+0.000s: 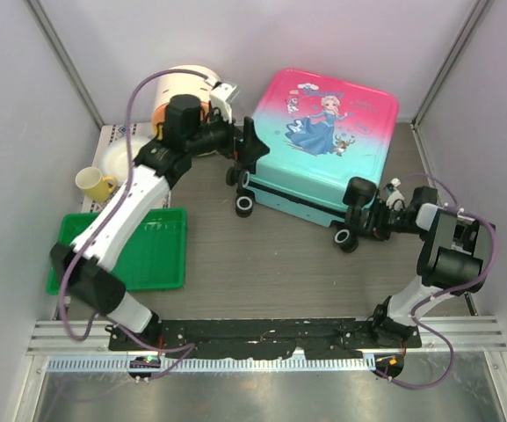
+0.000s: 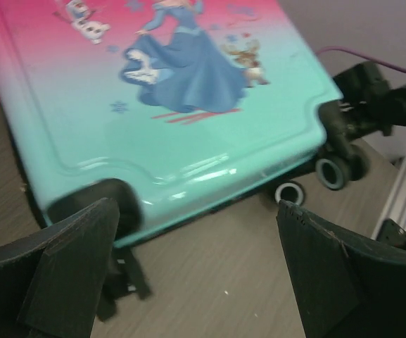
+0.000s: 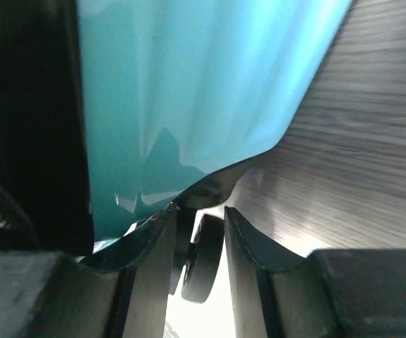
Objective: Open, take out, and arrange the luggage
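The luggage (image 1: 323,149), a pink and turquoise suitcase with a princess print, lies flat and closed at the back of the table. Its black wheels (image 1: 244,205) face the near side. My left gripper (image 1: 244,151) hangs at its left corner by the wheels, open, with only table between the fingers (image 2: 199,274); the luggage (image 2: 188,105) lies just ahead. My right gripper (image 1: 358,209) is at the near right corner. In the right wrist view its fingers (image 3: 199,232) straddle a black wheel (image 3: 204,257) under the turquoise shell (image 3: 188,84), with a thin gap beside the wheel.
A green tray (image 1: 161,255) lies at the left under the left arm. Behind it are a yellow mug (image 1: 95,183), a white dish (image 1: 121,158) and a round cream-and-orange box (image 1: 183,88). Walls close in on the left, back and right.
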`<state>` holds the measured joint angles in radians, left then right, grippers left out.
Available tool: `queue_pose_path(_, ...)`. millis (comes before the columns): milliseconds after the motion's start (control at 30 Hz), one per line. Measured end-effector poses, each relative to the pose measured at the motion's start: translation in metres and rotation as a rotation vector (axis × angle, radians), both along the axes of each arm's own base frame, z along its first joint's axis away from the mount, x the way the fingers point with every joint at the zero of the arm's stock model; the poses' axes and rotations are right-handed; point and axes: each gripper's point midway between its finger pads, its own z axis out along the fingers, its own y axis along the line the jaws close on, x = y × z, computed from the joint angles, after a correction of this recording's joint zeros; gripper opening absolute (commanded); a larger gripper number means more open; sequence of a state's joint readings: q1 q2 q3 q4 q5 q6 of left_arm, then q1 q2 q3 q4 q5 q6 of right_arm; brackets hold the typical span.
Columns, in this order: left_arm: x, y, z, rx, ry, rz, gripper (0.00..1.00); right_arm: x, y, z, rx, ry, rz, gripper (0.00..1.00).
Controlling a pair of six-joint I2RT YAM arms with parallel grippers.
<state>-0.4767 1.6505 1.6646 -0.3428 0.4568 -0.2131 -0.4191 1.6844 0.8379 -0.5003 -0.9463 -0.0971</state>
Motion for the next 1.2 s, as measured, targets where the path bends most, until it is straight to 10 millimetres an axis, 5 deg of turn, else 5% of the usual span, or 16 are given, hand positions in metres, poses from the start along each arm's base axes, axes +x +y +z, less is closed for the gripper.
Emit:
queue_pose_path(100, -0.053, 0.009, 0.040, -0.027, -0.090, -0.048, 0.97, -0.007, 0.032, 0.000, -0.005, -0.021, 0.054, 0.40)
queue_pose_path(200, -0.100, 0.000, 0.053, -0.031, -0.136, -0.127, 0.97, -0.017, 0.066, 0.005, 0.009, -0.033, 0.115, 0.40)
queue_pose_path(300, -0.128, -0.025, 0.034, 0.008, -0.108, -0.213, 0.97, -0.028, 0.089, 0.016, 0.032, -0.045, 0.151, 0.39)
queue_pose_path(400, -0.139, -0.052, 0.000, 0.072, -0.040, -0.264, 0.97, -0.029, 0.090, 0.034, 0.025, -0.109, 0.152, 0.38)
queue_pose_path(567, -0.152, -0.090, -0.072, 0.230, 0.085, -0.307, 0.96, -0.020, 0.059, 0.084, -0.064, -0.334, 0.086, 0.39)
queue_pose_path(633, -0.155, -0.098, -0.085, 0.275, 0.093, -0.311, 0.96, -0.016, 0.041, 0.103, -0.120, -0.414, 0.049, 0.39)
queue_pose_path(767, -0.156, -0.115, -0.087, 0.318, 0.067, -0.298, 0.93, -0.007, 0.010, 0.126, -0.235, -0.506, 0.012, 0.44)
queue_pose_path(967, -0.150, -0.133, -0.078, 0.319, 0.029, -0.273, 0.87, 0.006, -0.022, 0.128, -0.328, -0.489, -0.004, 0.58)
queue_pose_path(1200, -0.142, -0.150, -0.110, 0.399, 0.047, -0.238, 0.77, 0.021, -0.043, 0.144, -0.414, -0.534, -0.043, 0.83)
